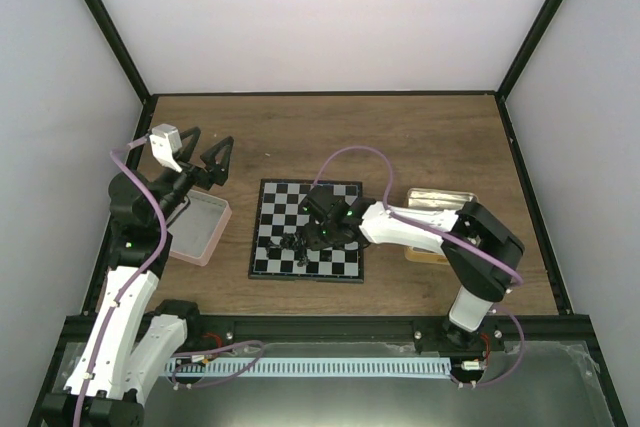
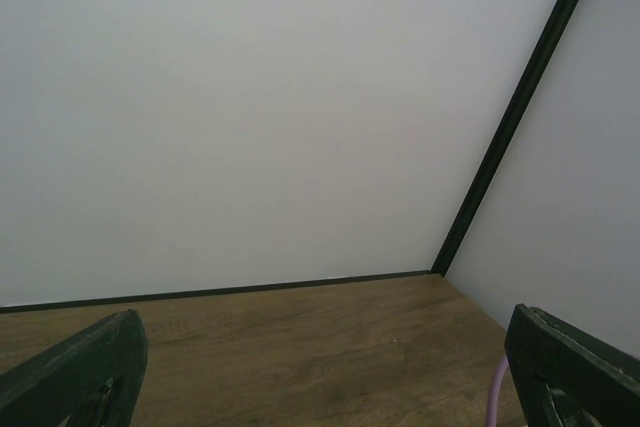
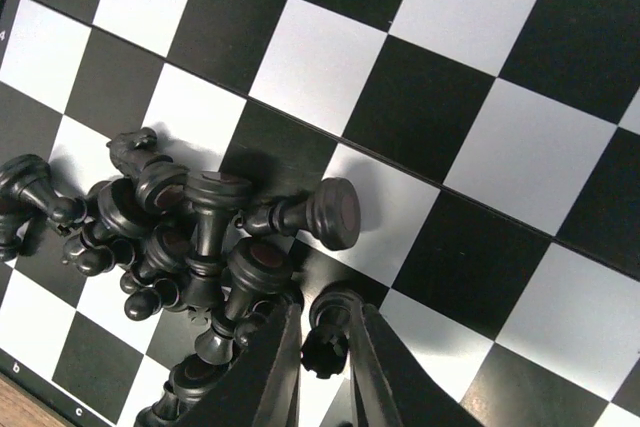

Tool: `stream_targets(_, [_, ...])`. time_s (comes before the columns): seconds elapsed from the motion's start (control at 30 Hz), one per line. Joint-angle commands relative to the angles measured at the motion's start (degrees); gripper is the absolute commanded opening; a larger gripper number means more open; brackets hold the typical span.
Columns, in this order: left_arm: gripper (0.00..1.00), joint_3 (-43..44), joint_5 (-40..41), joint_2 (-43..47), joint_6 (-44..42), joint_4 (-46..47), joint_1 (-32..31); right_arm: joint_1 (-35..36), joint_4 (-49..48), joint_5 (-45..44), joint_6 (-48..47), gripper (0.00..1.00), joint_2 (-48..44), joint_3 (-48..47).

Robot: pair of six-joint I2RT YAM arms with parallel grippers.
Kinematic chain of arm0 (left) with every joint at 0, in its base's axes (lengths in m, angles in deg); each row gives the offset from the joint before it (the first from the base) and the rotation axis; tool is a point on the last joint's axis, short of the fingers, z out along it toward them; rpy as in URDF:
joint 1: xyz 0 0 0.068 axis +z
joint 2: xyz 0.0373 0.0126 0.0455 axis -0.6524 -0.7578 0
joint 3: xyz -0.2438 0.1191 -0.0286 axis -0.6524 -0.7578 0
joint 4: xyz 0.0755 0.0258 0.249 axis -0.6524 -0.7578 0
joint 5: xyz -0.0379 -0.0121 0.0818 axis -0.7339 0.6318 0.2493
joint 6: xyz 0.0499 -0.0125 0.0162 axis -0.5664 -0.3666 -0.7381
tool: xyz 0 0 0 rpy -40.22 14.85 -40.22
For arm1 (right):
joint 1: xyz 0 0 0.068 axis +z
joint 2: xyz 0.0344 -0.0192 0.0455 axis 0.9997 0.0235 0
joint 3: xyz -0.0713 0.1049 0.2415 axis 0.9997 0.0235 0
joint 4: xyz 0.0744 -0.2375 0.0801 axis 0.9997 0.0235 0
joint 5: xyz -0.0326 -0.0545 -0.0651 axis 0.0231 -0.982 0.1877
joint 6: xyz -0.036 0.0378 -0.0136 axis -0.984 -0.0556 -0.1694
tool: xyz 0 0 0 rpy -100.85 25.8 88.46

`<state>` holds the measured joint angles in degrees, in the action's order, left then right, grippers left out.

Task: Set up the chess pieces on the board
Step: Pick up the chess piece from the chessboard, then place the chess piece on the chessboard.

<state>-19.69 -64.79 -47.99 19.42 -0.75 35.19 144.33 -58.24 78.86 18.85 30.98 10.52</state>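
Note:
The board (image 1: 305, 230) lies in the middle of the table. Several black chess pieces (image 1: 292, 244) lie in a heap on its near left part, and the heap fills the lower left of the right wrist view (image 3: 190, 237). My right gripper (image 1: 326, 232) is low over the board beside the heap. In the right wrist view the gripper (image 3: 328, 319) is closed around one upright black piece (image 3: 324, 351) with a crown-like top. My left gripper (image 1: 205, 162) is raised above the pink tray, open and empty; its fingers (image 2: 80, 377) stand wide apart. No cream-white pieces show.
A pink tray (image 1: 205, 232) sits left of the board under the left arm. A tan tray (image 1: 445, 197) sits right of the board, partly hidden by the right arm. One black piece (image 3: 310, 215) lies on its side just ahead of the right fingers. White walls enclose the table.

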Motion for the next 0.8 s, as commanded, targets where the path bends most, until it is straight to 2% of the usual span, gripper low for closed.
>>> stream_targets(0.0, [1.0,-0.7,0.3,0.4,-1.2,0.6,0.3,0.3,1.0,-2.2,-0.1,0.14,0.5,-2.6])
stream_targets(0.37, [1.0,-0.6,0.7,0.4,-1.4,0.5,0.4,-0.8,2.2,-12.1,-0.3,0.13,-5.2,-2.4])
stream_targets(0.77, [1.0,-0.6,1.3,0.6,-1.6,-0.2,0.3,-16.5,-6.0,-7.5,-3.5,0.13,-4.7,-0.7])
